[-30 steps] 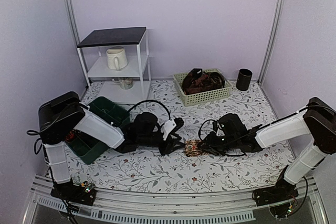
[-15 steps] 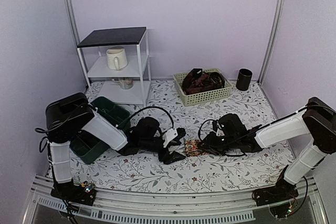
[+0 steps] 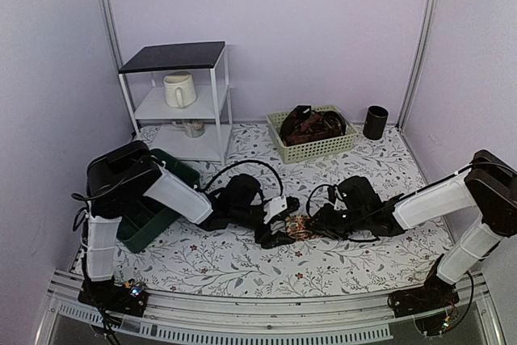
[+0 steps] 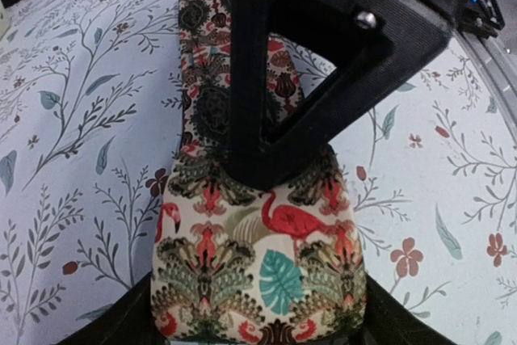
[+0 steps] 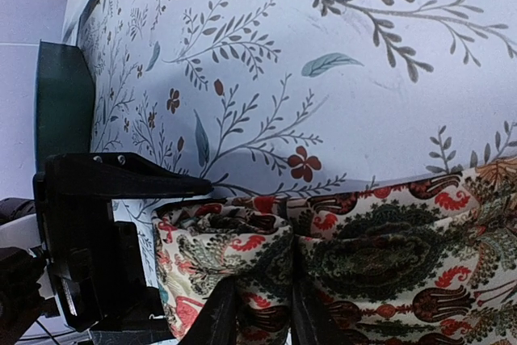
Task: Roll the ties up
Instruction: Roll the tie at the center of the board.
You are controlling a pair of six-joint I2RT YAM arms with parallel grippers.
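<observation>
A cream tie with red flamingos and green leaves lies on the flowered cloth between my two grippers, partly rolled up. In the left wrist view the roll fills the space between my left gripper's spread jaws, which stand on either side of it. My right gripper is shut, pinching a fold of the roll, and the flat rest of the tie runs off to the right. The right finger rests on the tie. More dark ties lie heaped in the basket.
A woven basket stands at the back centre, with a black cup to its right. A dark green bin sits under my left arm. A white shelf with a mug stands at the back left.
My left arm has reached to the right, bringing its gripper up to the tie roll. The right gripper has stayed on the tie.
</observation>
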